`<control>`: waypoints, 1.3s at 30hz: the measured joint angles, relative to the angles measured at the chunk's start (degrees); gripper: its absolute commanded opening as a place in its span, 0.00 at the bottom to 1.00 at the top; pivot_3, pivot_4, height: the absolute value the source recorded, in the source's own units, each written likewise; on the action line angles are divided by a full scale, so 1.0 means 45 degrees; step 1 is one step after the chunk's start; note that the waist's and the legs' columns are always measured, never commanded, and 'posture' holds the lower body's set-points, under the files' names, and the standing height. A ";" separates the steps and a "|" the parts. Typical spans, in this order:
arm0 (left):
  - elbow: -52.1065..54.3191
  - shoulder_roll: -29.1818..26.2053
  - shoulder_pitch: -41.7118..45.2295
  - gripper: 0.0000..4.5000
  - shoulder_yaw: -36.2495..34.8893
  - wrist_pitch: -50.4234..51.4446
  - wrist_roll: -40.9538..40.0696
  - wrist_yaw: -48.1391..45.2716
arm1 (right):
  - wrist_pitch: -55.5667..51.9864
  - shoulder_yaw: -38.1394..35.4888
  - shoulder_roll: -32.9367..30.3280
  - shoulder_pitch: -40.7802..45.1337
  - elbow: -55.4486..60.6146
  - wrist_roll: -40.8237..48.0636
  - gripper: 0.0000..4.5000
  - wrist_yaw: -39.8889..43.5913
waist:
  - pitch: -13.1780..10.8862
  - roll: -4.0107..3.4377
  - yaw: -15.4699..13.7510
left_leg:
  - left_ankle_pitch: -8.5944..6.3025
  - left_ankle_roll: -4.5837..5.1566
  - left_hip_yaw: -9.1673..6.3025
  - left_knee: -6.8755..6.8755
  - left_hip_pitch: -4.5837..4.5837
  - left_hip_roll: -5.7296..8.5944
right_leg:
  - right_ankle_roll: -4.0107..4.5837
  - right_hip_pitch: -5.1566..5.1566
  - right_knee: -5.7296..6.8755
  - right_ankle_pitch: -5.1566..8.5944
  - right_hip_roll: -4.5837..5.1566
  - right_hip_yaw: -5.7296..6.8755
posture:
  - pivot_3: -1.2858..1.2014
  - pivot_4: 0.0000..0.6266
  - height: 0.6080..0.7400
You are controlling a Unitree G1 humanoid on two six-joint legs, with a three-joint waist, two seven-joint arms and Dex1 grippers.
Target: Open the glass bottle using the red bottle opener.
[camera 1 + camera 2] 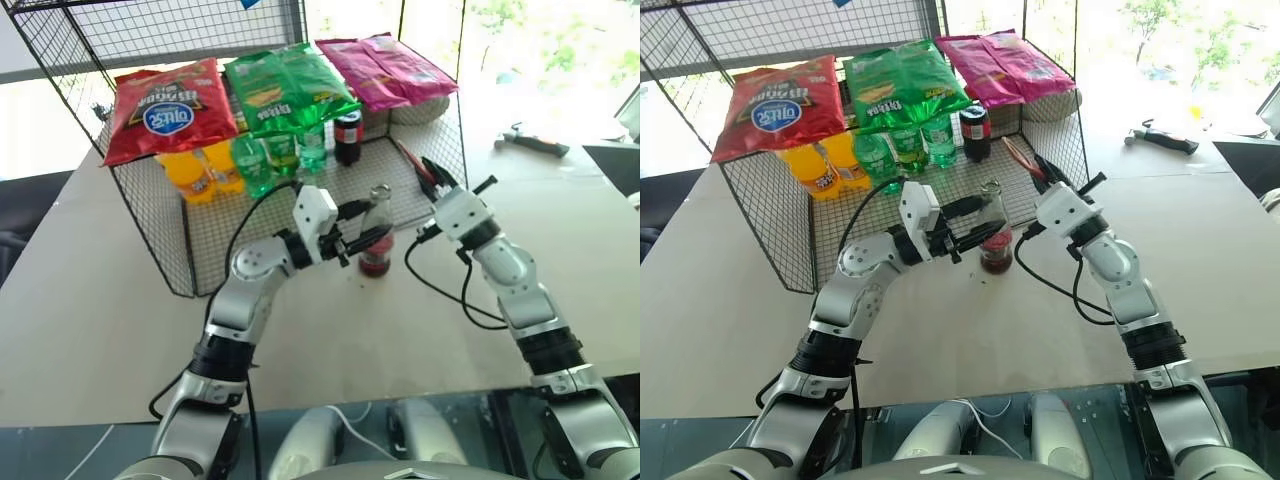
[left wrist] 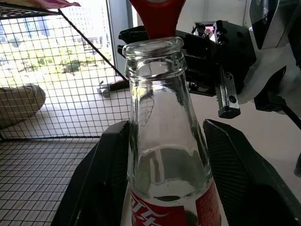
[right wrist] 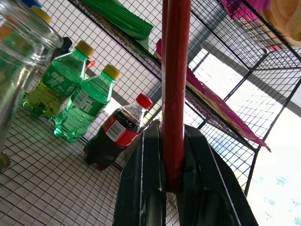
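While the left gripper (image 1: 352,240) brackets the glass bottle (image 1: 376,232) at frame centre on the bench (image 1: 90,300) with loosened fingers, steadying it, the right gripper (image 1: 436,176) pinches the red bottle opener (image 3: 175,84) for leverage.

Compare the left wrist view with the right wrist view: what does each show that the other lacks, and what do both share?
Left wrist view alone: the glass bottle's red label, its open mouth without a cap, and the left hand with its fingers either side of the bottle.

Right wrist view alone: green bottles, a cola bottle and the right hand shut on the red bottle opener.

Shared: the glass bottle, the opener and the wire rack.
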State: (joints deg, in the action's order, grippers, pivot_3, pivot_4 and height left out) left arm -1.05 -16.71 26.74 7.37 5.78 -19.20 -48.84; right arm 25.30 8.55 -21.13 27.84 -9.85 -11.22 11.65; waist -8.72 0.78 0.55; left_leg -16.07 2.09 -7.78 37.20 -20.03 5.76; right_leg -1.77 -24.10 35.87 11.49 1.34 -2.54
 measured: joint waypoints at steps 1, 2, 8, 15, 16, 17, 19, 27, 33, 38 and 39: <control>0.0000 0.0000 0.0002 0.57 -0.0008 -0.0016 -0.0001 0.0000 | -0.0001 -0.0034 0.0000 0.0000 0.0000 -0.0001 0.00 0.0037 | 0.0000 0.0000 0.0001 | 0.0000 0.0000 0.0000 -0.0002 -0.0011 0.0000 | 0.0001 -0.0014 0.0000 0.0000 0.0000 -0.0002 | 0.52 0.24 0.96; 0.0000 0.0001 0.0002 0.57 -0.0014 -0.0032 -0.0006 -0.0002 | -0.0001 -0.0054 0.0001 -0.0001 0.0001 -0.0002 0.00 0.0059 | 0.0001 0.0000 0.0002 | 0.0000 0.0000 0.0002 -0.0004 -0.0026 0.0000 | 0.0002 -0.0032 0.0002 -0.0001 0.0000 -0.0003 | 0.52 0.24 0.96; 0.0000 0.0003 0.0001 0.57 -0.0017 -0.0052 -0.0036 -0.0077 | -0.0002 -0.0072 0.0055 -0.0132 0.0001 -0.0009 0.00 0.0110 | 0.0000 0.0000 0.0002 | 0.0000 0.0000 0.0002 -0.0002 -0.0043 0.0001 | 0.0004 -0.0041 0.0001 -0.0003 0.0001 -0.0002 | 0.52 0.24 0.96; 0.0054 0.0005 -0.0016 0.57 -0.0016 0.0065 -0.0134 -0.0257 | 0.0001 -0.0077 0.0068 -0.0172 0.0000 -0.0012 0.00 0.0114 | 0.0000 0.0000 0.0004 | 0.0000 0.0000 0.0001 -0.0001 -0.0043 0.0000 | 0.0005 -0.0041 0.0001 -0.0003 0.0000 0.0000 | 0.52 0.24 0.96; 0.0104 0.0005 -0.0034 0.57 -0.0016 0.0145 -0.0167 -0.0271 | 0.0003 -0.0081 0.0068 -0.0213 0.0000 -0.0012 0.00 0.0113 | 0.0000 0.0000 0.0003 | 0.0000 0.0000 0.0000 -0.0001 -0.0044 0.0001 | 0.0005 -0.0041 0.0001 -0.0003 0.0000 0.0000 | 0.52 0.24 0.96; 0.0140 0.0002 -0.0055 0.57 -0.0016 0.0217 -0.0198 -0.0290 | 0.0004 -0.0087 0.0068 -0.0249 0.0000 -0.0012 0.00 0.0114 | 0.0000 0.0000 0.0003 | 0.0000 0.0000 0.0001 -0.0001 -0.0044 0.0000 | 0.0005 -0.0041 0.0001 -0.0003 0.0000 -0.0001 | 0.52 0.24 0.96; 0.0252 -0.0004 -0.0148 0.57 -0.0016 0.0300 -0.0268 -0.0326 | 0.0003 -0.0099 0.0067 -0.0298 0.0000 -0.0013 0.00 0.0114 | 0.0000 0.0000 0.0003 | 0.0000 0.0000 0.0001 -0.0001 -0.0044 0.0000 | 0.0005 -0.0042 0.0001 -0.0003 0.0000 -0.0001 | 0.52 0.24 0.96; 0.1097 -0.0159 -0.0552 0.57 -0.0022 0.1000 -0.0529 -0.0346 | 0.0008 -0.0127 0.0069 -0.0348 0.0000 -0.0014 0.00 0.0115 | 0.0000 0.0000 0.0004 | 0.0000 0.0000 0.0001 0.0000 -0.0044 0.0000 | 0.0006 -0.0042 0.0003 -0.0004 0.0000 -0.0001 | 0.52 0.24 0.96; 0.1256 -0.0190 -0.0570 0.57 -0.0023 0.1149 -0.0550 -0.0287 | 0.0008 -0.0127 0.0100 -0.0348 -0.0002 -0.0019 0.00 0.0112 | 0.0000 -0.0001 0.0003 | 0.0000 0.0000 0.0003 0.0000 -0.0044 0.0000 | 0.0006 -0.0042 0.0002 -0.0004 0.0000 -0.0001 | 0.52 0.24 0.96; 0.1453 -0.0190 -0.0568 0.57 -0.0028 0.1176 -0.0565 -0.0208 | 0.0011 -0.0127 0.0142 -0.0348 -0.0010 -0.0022 0.00 0.0112 | 0.0000 -0.0001 0.0005 | 0.0000 0.0000 0.0003 0.0001 -0.0044 0.0000 | 0.0006 -0.0042 0.0003 -0.0004 0.0000 -0.0001 | 0.52 0.24 0.96; 0.1495 -0.0190 -0.0567 0.57 -0.0033 0.1204 -0.0589 -0.0198 | 0.0012 -0.0127 0.0142 -0.0348 -0.0010 -0.0022 0.00 0.0112 | 0.0000 -0.0001 0.0004 | 0.0000 0.0000 0.0003 0.0001 -0.0044 0.0000 | 0.0006 -0.0042 0.0003 -0.0004 0.0000 -0.0001 | 0.52 0.24 0.96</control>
State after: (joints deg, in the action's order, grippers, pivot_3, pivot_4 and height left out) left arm 5.68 -17.57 24.19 7.22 11.20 -21.85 -49.74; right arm 25.36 7.98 -20.49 26.27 -9.90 -11.31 12.16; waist -8.72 0.78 0.57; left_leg -16.07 2.09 -7.77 37.20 -20.23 5.76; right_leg -1.75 -24.29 35.88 11.47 1.34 -2.54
